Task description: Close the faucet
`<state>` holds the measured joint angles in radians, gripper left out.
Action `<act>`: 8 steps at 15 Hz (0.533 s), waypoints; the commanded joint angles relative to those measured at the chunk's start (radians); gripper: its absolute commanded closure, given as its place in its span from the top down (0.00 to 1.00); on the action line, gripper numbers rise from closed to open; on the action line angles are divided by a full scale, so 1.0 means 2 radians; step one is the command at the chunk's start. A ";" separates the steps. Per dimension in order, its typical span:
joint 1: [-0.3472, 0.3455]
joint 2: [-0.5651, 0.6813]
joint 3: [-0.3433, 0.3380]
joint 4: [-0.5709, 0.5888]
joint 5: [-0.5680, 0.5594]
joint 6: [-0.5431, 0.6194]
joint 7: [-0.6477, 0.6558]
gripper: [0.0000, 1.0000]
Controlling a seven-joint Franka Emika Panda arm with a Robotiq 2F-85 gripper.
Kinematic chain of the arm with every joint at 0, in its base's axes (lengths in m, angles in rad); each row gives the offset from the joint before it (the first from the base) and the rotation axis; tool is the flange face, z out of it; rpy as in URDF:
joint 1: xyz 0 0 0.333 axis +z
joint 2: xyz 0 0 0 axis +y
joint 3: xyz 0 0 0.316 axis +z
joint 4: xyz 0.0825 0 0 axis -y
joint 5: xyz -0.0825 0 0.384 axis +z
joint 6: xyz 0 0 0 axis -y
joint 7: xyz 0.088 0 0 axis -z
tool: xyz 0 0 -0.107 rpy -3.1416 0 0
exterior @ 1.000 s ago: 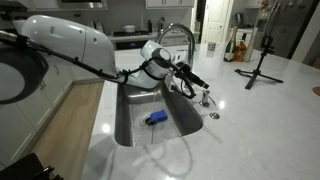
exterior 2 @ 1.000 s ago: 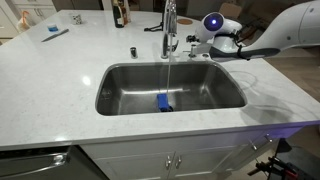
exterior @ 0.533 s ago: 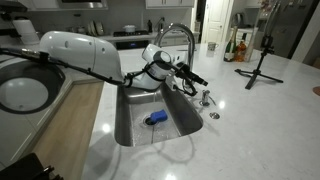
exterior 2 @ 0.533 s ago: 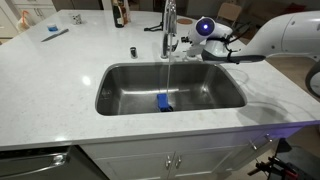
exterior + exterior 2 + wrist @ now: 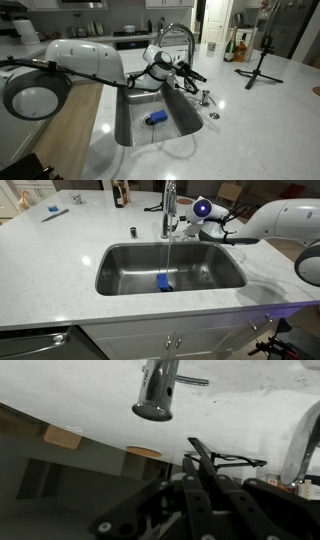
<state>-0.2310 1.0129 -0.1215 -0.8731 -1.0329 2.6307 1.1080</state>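
In the wrist view the dark fingers [image 5: 193, 480] fill the bottom centre of the frame. They look drawn narrow, side by side, with nothing held between them. Just beyond them, at upper centre, hangs a chrome soap dispenser with its thin spout [image 5: 195, 380] sticking out to the right; the faucet's handle is at the right edge. In an exterior view the fingers [image 5: 192, 74] sit at mid-frame beside the slim upright base, under the high arch of the faucet [image 5: 178, 28]; whether they touch it I cannot tell. The main risk is a glancing contact: narrow fingers pushing on a polished handle may slide off, and the handle would then be only partly turned. Pushing the wrong way would open the flow further. A stream of water [image 5: 167, 255] runs from the spout into the sink [image 5: 120, 270] onto a blue object [image 5: 163, 282], so a knock to the arch could swing it and send water onto the counter [image 5: 60, 250]. A slip might also carry the fingers into the low chrome fittings [image 5: 205, 97] at centre right. The black tripod [image 5: 260, 62], in the upper right, stands well apart and looks safe.
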 commanded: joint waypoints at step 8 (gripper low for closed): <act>-0.007 0.044 0.034 0.069 0.010 0.014 -0.051 0.00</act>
<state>-0.2333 1.0605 -0.0768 -0.8012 -1.0315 2.6331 1.0580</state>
